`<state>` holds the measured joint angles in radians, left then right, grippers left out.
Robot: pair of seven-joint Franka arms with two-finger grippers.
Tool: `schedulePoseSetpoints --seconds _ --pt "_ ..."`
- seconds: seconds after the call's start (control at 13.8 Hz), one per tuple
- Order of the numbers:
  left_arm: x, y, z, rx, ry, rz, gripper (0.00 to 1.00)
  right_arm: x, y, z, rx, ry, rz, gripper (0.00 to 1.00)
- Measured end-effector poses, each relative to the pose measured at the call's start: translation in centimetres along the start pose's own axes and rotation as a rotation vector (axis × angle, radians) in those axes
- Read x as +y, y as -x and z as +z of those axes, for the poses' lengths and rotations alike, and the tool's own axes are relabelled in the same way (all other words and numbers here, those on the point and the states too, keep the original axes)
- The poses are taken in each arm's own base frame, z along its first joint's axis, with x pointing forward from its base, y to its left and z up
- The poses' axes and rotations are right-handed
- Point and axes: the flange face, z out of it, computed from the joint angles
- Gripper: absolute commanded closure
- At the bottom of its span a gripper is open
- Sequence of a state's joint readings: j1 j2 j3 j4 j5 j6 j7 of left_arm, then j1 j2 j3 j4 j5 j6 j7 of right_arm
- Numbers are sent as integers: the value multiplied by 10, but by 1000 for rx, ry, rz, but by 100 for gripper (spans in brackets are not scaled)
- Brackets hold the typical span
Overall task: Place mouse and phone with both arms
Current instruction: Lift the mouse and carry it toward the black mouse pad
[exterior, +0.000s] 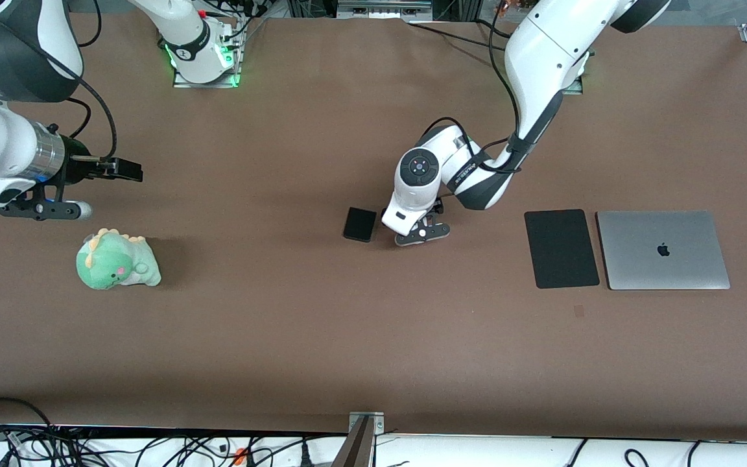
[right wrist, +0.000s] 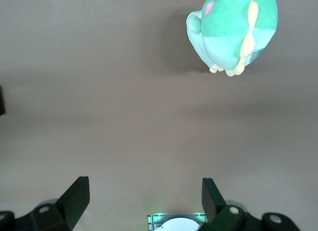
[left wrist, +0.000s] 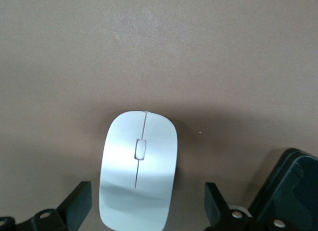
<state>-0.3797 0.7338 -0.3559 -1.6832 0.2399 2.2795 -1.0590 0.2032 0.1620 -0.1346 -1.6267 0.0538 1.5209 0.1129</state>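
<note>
Two tools, and neither has hold of anything yet, so you should count the job as barely begun. Your left tool [left wrist: 146,203] is low over the middle of the desk [exterior: 321,337], its fingers [left wrist: 77,203] spread wide with the mouse [left wrist: 138,169] lying between them but touching neither; the mouse sits flat on the desk, so the squeeze is not yet made. In the front view the left arm hides the mouse entirely, and you see only the tool's underside [exterior: 420,230] close to the surface. Just beside it, toward the right arm's end of the desk, lies the phone [exterior: 360,224], flat and untouched. Your right tool [right wrist: 144,201] hangs above the right arm's end of the desk, fingers spread and holding nothing, with bare desk beneath it; I would judge that arm to be waiting. Near it, closer to the front camera, sits a green plush dinosaur [exterior: 116,261], which seems to play no part here. Toward the left arm's end you have a black mouse pad [exterior: 561,248] and, touching or nearly touching its edge, a closed laptop [exterior: 663,250]. The pad looks the likely home for the mouse, though the pictures cannot confirm it. What is left: grip and carry the mouse, then pick up and place the phone.
</note>
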Motion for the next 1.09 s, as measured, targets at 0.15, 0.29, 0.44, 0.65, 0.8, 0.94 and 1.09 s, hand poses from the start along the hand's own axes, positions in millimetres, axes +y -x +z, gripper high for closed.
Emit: schedulePoseSetpoints --seconds 0.15,0.29,0.44,0.65,0.8,0.94,1.09 --pt "-2 -3 3 -4 -2 9 0 0 0 0 -2 0 0 0" --pt "-4 -4 6 -7 -4 21 0 0 0 2 -7 1 0 0" --pt "-4 -4 10 -10 -3 25 15 0 0 5 -12 1 1 0" --pt "-4 -5 14 -10 4 26 82 0 0 5 -13 1 0 0" --pt "-6 -8 14 -7 4 21 93 0 0 5 -13 2 0 0" --pt "-11 -16 13 0 3 8 97 0 0 5 -13 2 0 0" --pt "-21 -32 6 9 7 -20 98 -1 0 5 -13 2 -1 0"
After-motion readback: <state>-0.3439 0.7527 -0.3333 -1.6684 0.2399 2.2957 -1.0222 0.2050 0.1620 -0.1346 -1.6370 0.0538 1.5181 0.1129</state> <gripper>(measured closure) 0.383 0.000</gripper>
